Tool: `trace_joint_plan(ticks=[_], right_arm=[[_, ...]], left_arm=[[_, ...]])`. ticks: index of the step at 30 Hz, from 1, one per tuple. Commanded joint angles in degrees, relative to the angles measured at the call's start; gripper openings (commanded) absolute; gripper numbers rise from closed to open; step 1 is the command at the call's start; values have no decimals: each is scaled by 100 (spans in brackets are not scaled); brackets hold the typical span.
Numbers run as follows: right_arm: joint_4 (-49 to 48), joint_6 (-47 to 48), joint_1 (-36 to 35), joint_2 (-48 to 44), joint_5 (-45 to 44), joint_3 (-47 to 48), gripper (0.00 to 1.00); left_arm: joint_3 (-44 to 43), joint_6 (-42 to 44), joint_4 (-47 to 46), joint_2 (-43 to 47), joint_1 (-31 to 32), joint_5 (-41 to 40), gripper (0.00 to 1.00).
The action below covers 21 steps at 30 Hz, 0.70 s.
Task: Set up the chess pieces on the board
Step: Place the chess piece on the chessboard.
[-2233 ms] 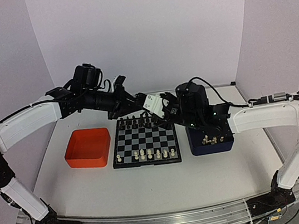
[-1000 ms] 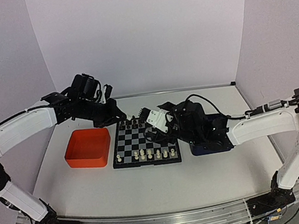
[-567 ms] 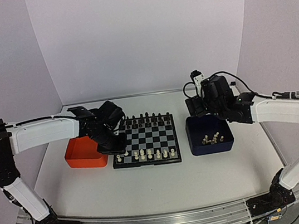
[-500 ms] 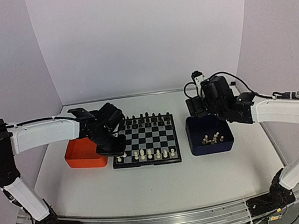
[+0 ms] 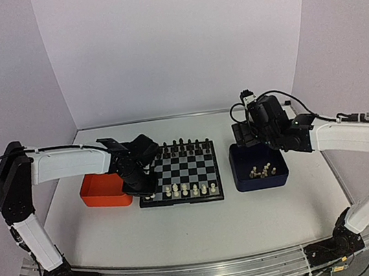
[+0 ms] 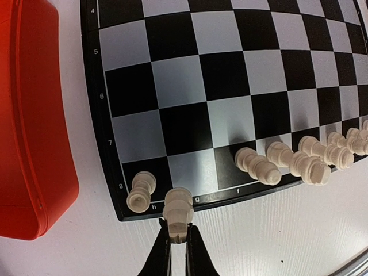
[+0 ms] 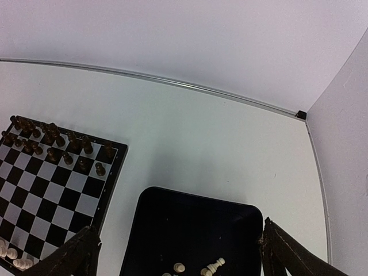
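Note:
The board [image 5: 191, 170] lies mid-table, with cream-white chess pieces [image 5: 185, 190] along its near row and black ones on the far rows. My left gripper [image 5: 146, 187] is shut on one cream-white piece [image 6: 178, 210], holding it over the board's near rim beside the corner piece [image 6: 141, 193]; the square in front of it is bare. More white pieces [image 6: 287, 164] lean in that row. My right gripper [image 5: 245, 133] hangs open over the far edge of the dark blue tray [image 7: 190, 224], where loose white pieces [image 7: 214, 265] lie.
An orange tray [image 5: 102, 189] sits directly left of the board, close to my left gripper, and shows as a red wall [image 6: 29, 115] in the left wrist view. Black pieces [image 7: 52, 141] crowd the board's far rows. White walls enclose the table.
My left arm has come down and nearer, bringing the held piece to the board's near left corner. The right gripper has shifted a long way right, over the blue tray.

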State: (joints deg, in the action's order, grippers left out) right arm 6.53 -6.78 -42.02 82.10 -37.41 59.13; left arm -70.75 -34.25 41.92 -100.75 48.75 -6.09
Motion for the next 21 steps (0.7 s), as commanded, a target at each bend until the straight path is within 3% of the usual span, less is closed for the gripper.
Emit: trace_joint_plan(ticks=[1,21], right_arm=[[21,-122,35,-199,-199,98,93],[41,-87,71,-466,-450,-104,93]], left_arm=[[-297,156,-229,-9,12,-108,0],[-379,325,-239,-487,9,25,0]])
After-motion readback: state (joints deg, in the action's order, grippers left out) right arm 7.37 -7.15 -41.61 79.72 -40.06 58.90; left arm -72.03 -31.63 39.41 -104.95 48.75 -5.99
